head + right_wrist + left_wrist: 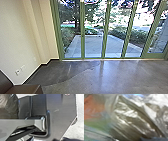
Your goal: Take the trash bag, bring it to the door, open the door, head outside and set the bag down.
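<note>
Close up in the left wrist view is the trash bag [134,121], shiny and wrinkled, with orange and green contents showing through clear plastic. Part of the same brownish bag [8,106] appears in the right wrist view, beside the robot's dark plate. In the head view, a row of glass panels in green frames [105,32] stands ahead, and a framed glass door [160,35] is at the right end. How the bag is held is hidden.
A cream wall [22,32] with outlets runs along the left. Brown furniture [25,88] stands in the near left corner. Polished concrete floor [112,77] leads to the glass, with a paved patio [92,46] and shrubs beyond.
</note>
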Robot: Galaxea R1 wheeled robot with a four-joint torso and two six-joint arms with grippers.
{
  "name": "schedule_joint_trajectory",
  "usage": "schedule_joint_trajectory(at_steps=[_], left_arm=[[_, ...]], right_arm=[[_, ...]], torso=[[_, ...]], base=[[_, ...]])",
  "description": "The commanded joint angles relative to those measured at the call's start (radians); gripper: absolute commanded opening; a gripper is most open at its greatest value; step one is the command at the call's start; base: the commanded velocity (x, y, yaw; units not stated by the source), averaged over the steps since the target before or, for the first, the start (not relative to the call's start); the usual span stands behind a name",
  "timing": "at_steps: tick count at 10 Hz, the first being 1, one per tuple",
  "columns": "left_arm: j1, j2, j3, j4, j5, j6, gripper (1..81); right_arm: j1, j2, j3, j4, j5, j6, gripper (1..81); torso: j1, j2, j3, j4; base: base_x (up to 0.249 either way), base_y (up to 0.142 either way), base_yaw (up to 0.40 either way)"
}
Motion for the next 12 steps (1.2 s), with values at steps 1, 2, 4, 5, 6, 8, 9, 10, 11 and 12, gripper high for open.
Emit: schedule_joint_trajectory(at_steps=[1, 2, 4, 5, 6, 8, 9, 10, 11, 12], left_arm=[[-0.054, -0.004, 0.001, 0.004, 0.065, 0.004, 1.0], [-0.054, -0.004, 0.001, 0.004, 0.065, 0.004, 1.0], [-0.054, -0.004, 0.001, 0.005, 0.065, 0.004, 1.0], [-0.054, -0.004, 0.001, 0.005, 0.065, 0.004, 1.0], [-0.054, -0.004, 0.001, 0.004, 0.065, 0.004, 1.0], [-0.054, -0.003, 0.001, 0.004, 0.065, 0.004, 1.0], [-0.054, -0.003, 0.001, 0.004, 0.065, 0.004, 1.0], [-0.054, -0.003, 0.001, 0.004, 0.065, 0.004, 1.0], [-0.054, -0.003, 0.001, 0.004, 0.063, 0.004, 1.0], [-0.054, -0.003, 0.001, 0.004, 0.063, 0.004, 1.0]], right_arm=[[0.044, 0.005, 0.002, -0.003, -0.067, -0.001, 81.1], [0.044, 0.005, 0.002, -0.003, -0.067, -0.001, 81.1], [0.044, 0.005, 0.002, -0.003, -0.067, -0.001, 81.1], [0.044, 0.005, 0.002, -0.003, -0.067, -0.001, 81.1], [0.044, 0.007, 0.002, -0.004, -0.067, -0.001, 81.1], [0.046, 0.008, 0.002, -0.006, -0.067, -0.001, 81.1], [0.047, 0.008, 0.002, -0.006, -0.067, -0.001, 81.1], [0.047, 0.010, 0.002, -0.006, -0.068, -0.001, 81.1], [0.047, 0.010, 0.002, -0.006, -0.068, -0.001, 81.1], [0.047, 0.010, 0.002, -0.006, -0.068, -0.001, 81.1]], torso=[[0.000, 0.000, 0.000, 0.000], [0.000, 0.000, 0.000, 0.000], [0.000, 0.000, 0.000, 0.000], [0.000, 0.000, 0.000, 0.000], [0.000, 0.000, 0.000, 0.000], [0.000, 0.000, 0.000, 0.000], [0.000, 0.000, 0.000, 0.000], [0.000, 0.000, 0.000, 0.000], [0.000, 0.000, 0.000, 0.000], [0.000, 0.000, 0.000, 0.000]], base=[[0.000, 0.000, -0.292], [0.000, 0.000, -0.292], [0.000, 0.000, -0.292], [0.000, 0.000, -0.292], [0.000, 0.000, -0.292], [0.000, 0.000, -0.292], [0.000, 0.000, -0.292], [0.000, 0.000, -0.292], [0.000, 0.000, -0.292], [0.000, 0.000, -0.292]])
